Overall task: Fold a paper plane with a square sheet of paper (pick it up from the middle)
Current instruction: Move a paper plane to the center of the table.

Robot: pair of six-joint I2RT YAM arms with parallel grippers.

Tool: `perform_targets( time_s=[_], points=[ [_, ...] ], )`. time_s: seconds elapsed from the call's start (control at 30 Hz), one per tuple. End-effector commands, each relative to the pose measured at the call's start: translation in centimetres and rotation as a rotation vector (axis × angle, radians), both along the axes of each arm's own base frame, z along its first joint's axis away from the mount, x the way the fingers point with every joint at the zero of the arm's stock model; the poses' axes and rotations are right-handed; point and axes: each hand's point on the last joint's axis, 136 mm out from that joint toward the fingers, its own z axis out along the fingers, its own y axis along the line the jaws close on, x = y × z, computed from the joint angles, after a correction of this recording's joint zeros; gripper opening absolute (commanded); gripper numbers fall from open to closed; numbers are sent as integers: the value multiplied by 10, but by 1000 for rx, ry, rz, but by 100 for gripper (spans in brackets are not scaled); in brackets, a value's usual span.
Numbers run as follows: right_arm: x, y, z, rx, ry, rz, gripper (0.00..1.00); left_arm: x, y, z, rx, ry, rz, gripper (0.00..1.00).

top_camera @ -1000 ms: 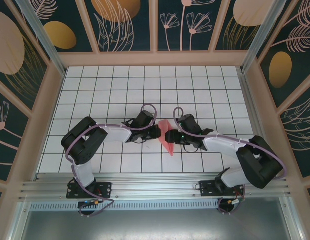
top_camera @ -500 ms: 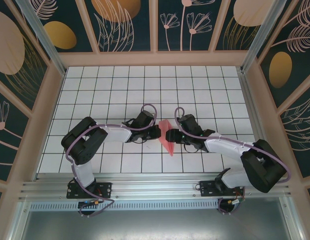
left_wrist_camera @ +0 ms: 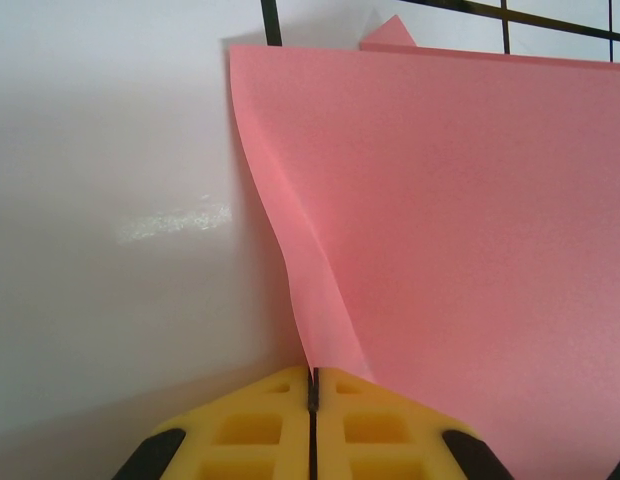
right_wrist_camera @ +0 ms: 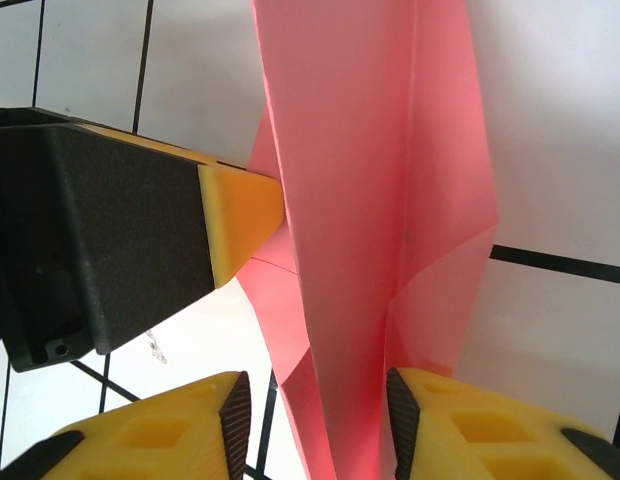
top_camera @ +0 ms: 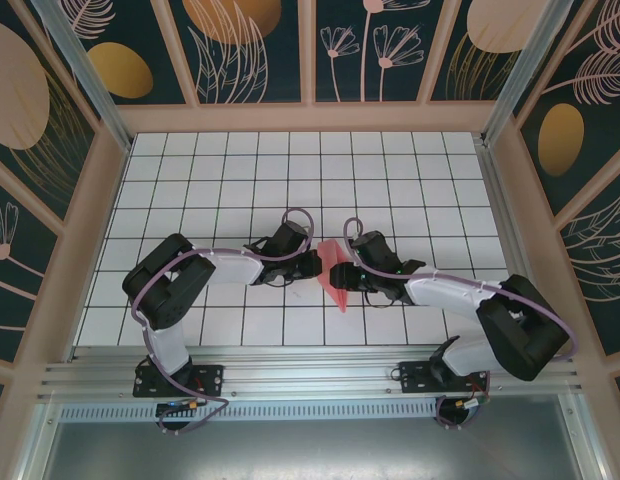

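The salmon-pink sheet of paper (top_camera: 336,280) is folded into a slim, pointed paper plane shape and stands on edge between the two grippers at the table's middle. My left gripper (top_camera: 316,265) is shut on a flap of it; the left wrist view shows the paper (left_wrist_camera: 470,220) rising from the pinched yellow jaws of the left gripper (left_wrist_camera: 312,378). My right gripper (top_camera: 343,272) comes in from the right. In the right wrist view the creased layers of the paper (right_wrist_camera: 370,180) run down into the right gripper (right_wrist_camera: 318,410), whose jaws stand apart around them, and a left finger (right_wrist_camera: 240,215) presses the paper's side.
The white gridded table (top_camera: 240,170) stretches away behind both arms, and the pink frame rails (top_camera: 310,118) close it in at the back and sides. The arm bases sit on the metal rail (top_camera: 310,378) at the near edge.
My right gripper has shifted a little left onto the paper and its jaws have narrowed. The left gripper and the paper have stayed put.
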Motion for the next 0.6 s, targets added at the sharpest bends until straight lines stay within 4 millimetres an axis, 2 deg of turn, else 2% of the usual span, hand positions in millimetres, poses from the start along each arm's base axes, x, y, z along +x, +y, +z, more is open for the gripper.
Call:
perform_targets(
  time_s=[0.0, 0.2, 0.3, 0.57],
  points=[
    [1, 12, 2, 1, -6, 40, 44, -3, -3, 4, -17, -13, -12, 8],
    [4, 12, -15, -119, 1, 29, 45, -2, -3, 5, -20, -16, -9, 9],
    [5, 9, -25, -194, 6, 20, 42, -2, -3, 6, -22, -17, -9, 9],
    [3, 14, -40, -315, 18, 37, 20, -1, 0, 8, -22, -26, 8, 11]
  ],
)
